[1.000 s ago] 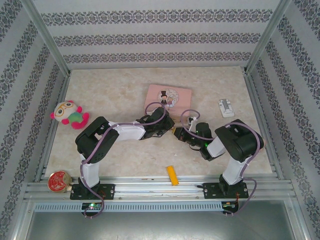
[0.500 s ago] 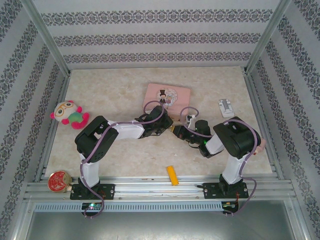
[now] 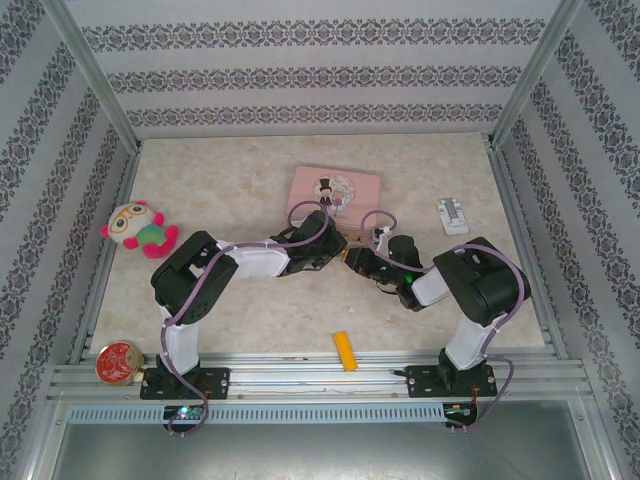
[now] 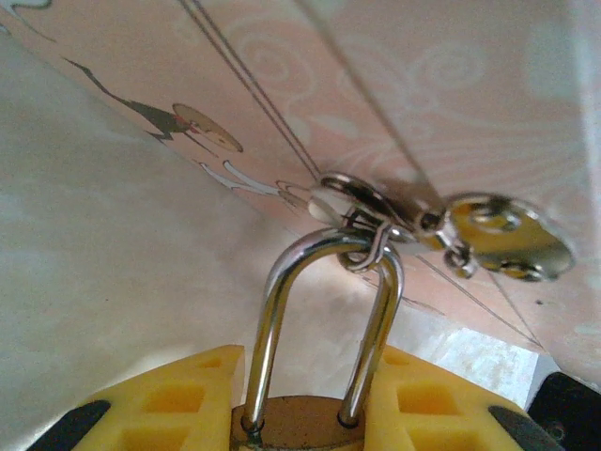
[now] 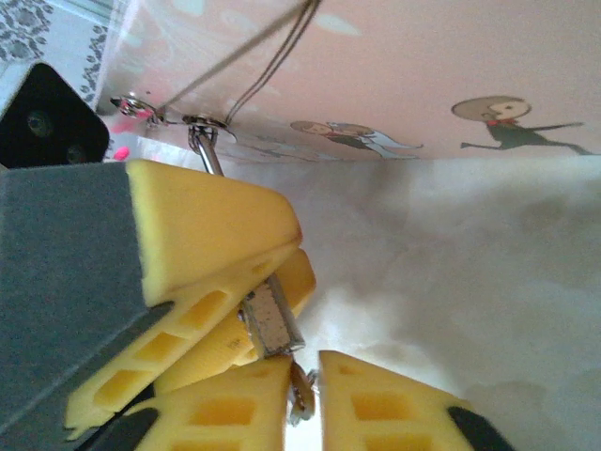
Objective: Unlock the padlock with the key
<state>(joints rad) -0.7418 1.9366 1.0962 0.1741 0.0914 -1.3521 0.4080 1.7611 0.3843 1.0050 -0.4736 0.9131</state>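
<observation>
padlock x1: clamped in left fingers | key x1: between right fingers, slightly apart, grip unclear

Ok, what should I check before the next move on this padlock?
1. Left claw clamped on padlock body: ok.
2. Shackle released: not ok, both legs sit in the body.
3. Key seated in keyhole: cannot tell, the junction is unclear.
4. Right claw gripping key: cannot tell, fingers slightly apart around it.
5. Latch ring on shackle clear of both claws: ok.
6. Clearance from pink tin: cannot tell.
</observation>
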